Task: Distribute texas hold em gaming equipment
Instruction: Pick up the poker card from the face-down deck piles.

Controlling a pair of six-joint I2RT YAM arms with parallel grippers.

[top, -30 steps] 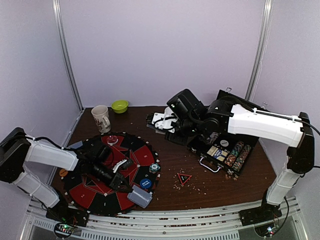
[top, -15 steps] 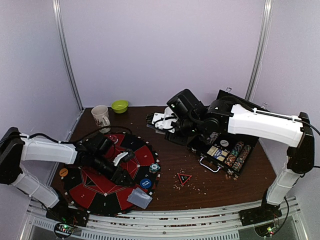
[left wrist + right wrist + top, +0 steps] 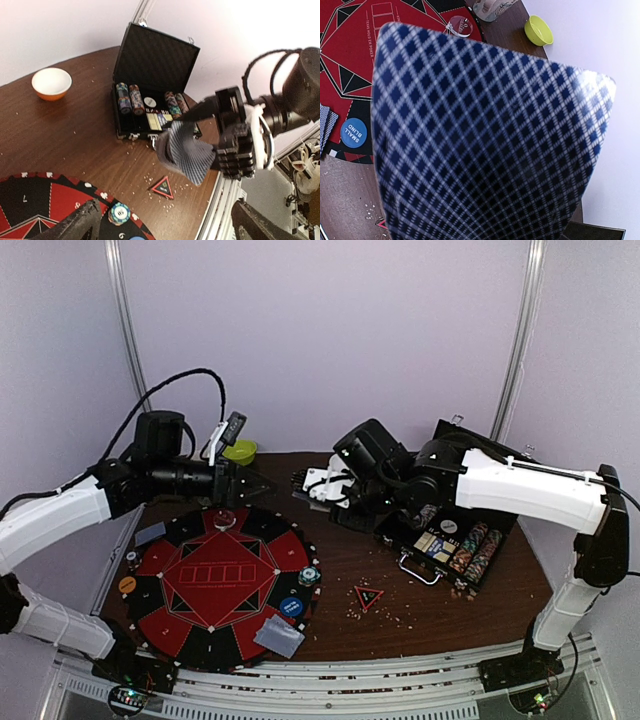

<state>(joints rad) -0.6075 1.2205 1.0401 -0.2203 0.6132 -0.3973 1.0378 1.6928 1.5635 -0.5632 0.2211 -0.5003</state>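
My right gripper [image 3: 306, 484] hovers over the table's far middle, shut on a fanned bunch of blue-backed playing cards [image 3: 187, 155]; those cards [image 3: 485, 140] fill the right wrist view and hide the jaws. My left gripper [image 3: 262, 485] is raised above the far edge of the red-black mat [image 3: 215, 580], open and empty, facing the right gripper. On the mat lie a card pile [image 3: 279, 636], a blue button [image 3: 291, 607], a striped chip stack [image 3: 309, 575] and an orange button [image 3: 127, 585]. The triangle marker [image 3: 369, 596] lies on bare wood.
The open black chip case [image 3: 450, 540] stands at the right, under the right arm. A green bowl [image 3: 240, 451] sits at the far left and an orange bowl [image 3: 51, 83] at the back. Crumbs are scattered around the marker. The metal rail [image 3: 330, 675] borders the near edge.
My left gripper has opened, leaving the card pile on the mat's near right. The left arm has risen and swung back to the mat's far edge. The right arm has not moved.
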